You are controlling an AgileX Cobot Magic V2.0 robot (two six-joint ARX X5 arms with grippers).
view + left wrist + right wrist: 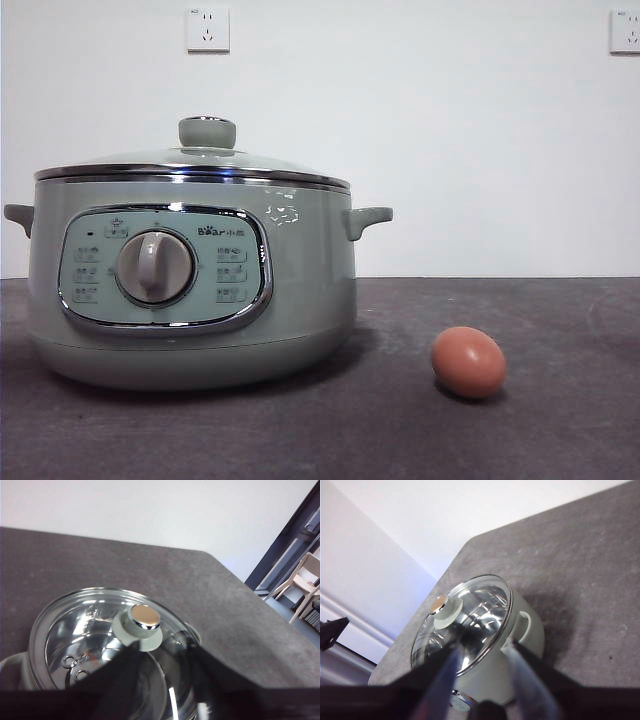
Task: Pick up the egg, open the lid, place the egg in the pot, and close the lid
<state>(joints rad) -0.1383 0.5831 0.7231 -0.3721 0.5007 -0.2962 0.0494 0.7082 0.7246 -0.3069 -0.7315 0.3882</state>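
Front view has the egg (468, 361) lying on the surface, long axis sideways, beside the pot (300, 300); both grippers are held up back from the pot, jaws apart, neither near it

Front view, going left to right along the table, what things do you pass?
Pot with the lid on it → egg, lying apart from the pot on the dark table.
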